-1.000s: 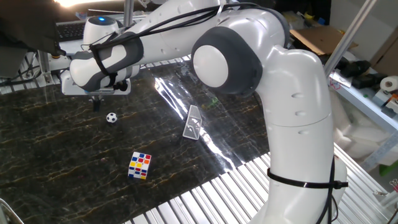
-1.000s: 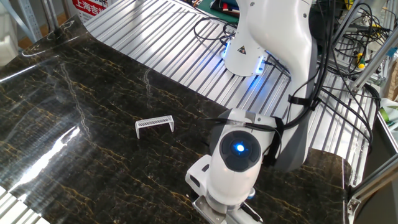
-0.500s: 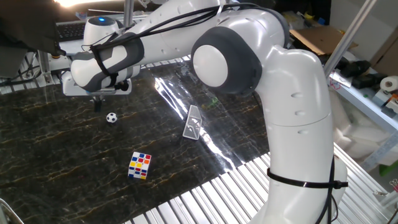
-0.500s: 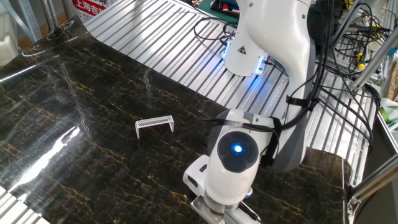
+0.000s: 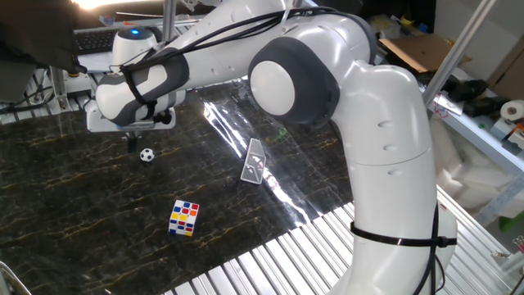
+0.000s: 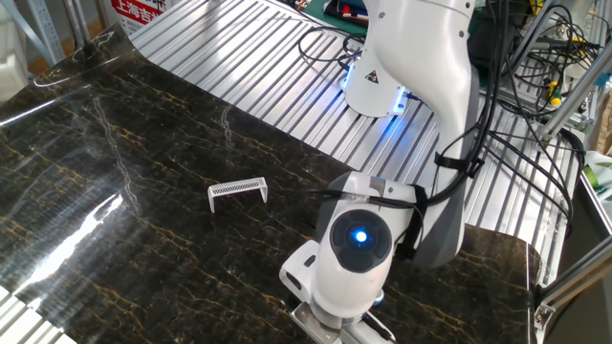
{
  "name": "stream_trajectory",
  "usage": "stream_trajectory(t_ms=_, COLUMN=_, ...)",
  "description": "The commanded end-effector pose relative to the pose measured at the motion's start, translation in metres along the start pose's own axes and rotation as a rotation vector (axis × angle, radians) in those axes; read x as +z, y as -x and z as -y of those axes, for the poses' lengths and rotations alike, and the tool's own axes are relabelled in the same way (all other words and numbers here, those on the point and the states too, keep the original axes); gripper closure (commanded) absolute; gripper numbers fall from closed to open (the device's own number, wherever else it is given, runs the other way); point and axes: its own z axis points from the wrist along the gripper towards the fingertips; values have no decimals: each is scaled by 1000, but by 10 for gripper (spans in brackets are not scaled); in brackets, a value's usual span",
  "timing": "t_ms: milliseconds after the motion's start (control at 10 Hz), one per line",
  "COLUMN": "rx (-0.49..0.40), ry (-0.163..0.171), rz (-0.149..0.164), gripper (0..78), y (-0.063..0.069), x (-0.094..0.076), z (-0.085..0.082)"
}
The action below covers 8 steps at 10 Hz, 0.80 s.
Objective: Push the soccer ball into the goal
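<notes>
The soccer ball [image 5: 146, 154], tiny and white with black patches, lies on the dark marble table. The goal [image 5: 254, 161], a small light-grey frame with pale mesh, stands to its right, and also shows in the other fixed view [image 6: 237, 191]. My gripper [image 5: 132, 142] hangs just left of the ball, its dark fingertips close together and low over the table. It holds nothing. In the other fixed view the arm's wrist hides the gripper and the ball.
A multicoloured puzzle cube [image 5: 184, 218] sits on the table in front of the ball. The marble top ends at ribbed metal slats [image 5: 270, 254] near the arm's base. Cables and clutter lie beyond the table edges.
My gripper has shifted slightly right, toward the ball. The ball, goal and cube have not moved.
</notes>
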Motion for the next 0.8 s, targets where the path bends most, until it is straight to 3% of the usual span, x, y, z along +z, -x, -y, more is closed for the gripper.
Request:
stream_trajectory(t_ms=100, rx=-2, ry=-10, rz=-4, gripper=776, y=1, x=1, z=3)
stream_trajectory(t_ms=300, rx=-19, ry=-26, rz=-6, gripper=776, y=2, x=5, z=11)
stream_trajectory(t_ms=500, rx=-19, ry=-62, rz=0, gripper=776, y=-7, x=10, z=16)
stream_trajectory(t_ms=800, rx=-24, ry=-61, rz=-4, gripper=776, y=-12, x=12, z=17)
